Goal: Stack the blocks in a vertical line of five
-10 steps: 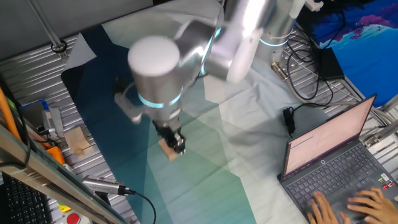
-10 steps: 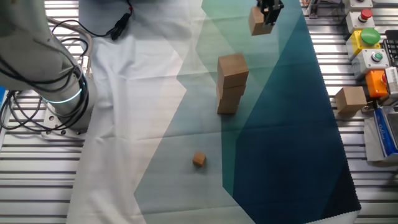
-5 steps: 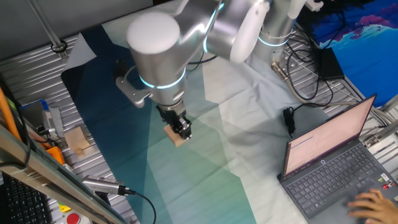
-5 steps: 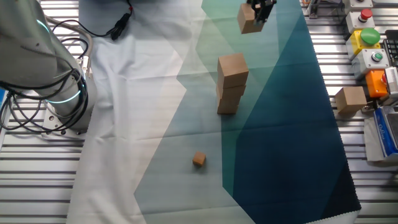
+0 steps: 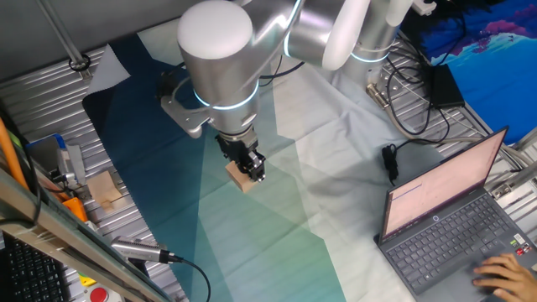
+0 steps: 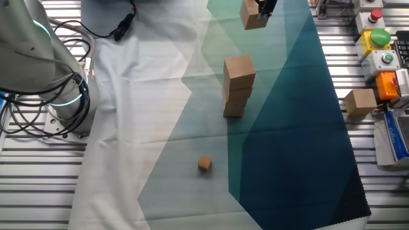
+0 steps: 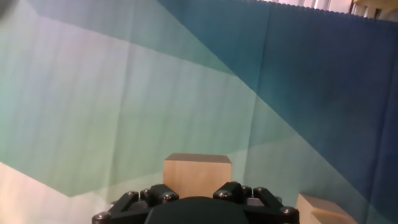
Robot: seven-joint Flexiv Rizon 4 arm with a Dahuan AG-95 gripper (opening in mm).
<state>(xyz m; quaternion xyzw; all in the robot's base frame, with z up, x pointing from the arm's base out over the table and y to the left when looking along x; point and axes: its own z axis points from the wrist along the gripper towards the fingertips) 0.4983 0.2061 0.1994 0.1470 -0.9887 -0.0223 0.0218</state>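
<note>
One fixed view: gripper (image 5: pixel 248 170) clamped on a block (image 5: pixel 240 179), carried clear above the cloth-covered desk (image 5: pixel 277 226); the stack is hidden behind the arm here. Other fixed view: stack (image 6: pixel 237 85) looks two or three blocks high, count unclear, with the held block up and beyond it, not yet over it; the small cube (image 6: pixel 204 163) lies apart. Hand view: held block sits between the fingers, another block (image 7: pixel 320 211) at lower right; judged roughly midway, several placements left.

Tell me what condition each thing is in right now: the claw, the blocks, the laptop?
gripper: shut on the carried block, in the air.
carried block: held off the cloth, upright.
stack: standing on the cloth, blocks slightly offset.
small cube: lying alone on the cloth.
laptop: open, a hand on its keys.
</note>
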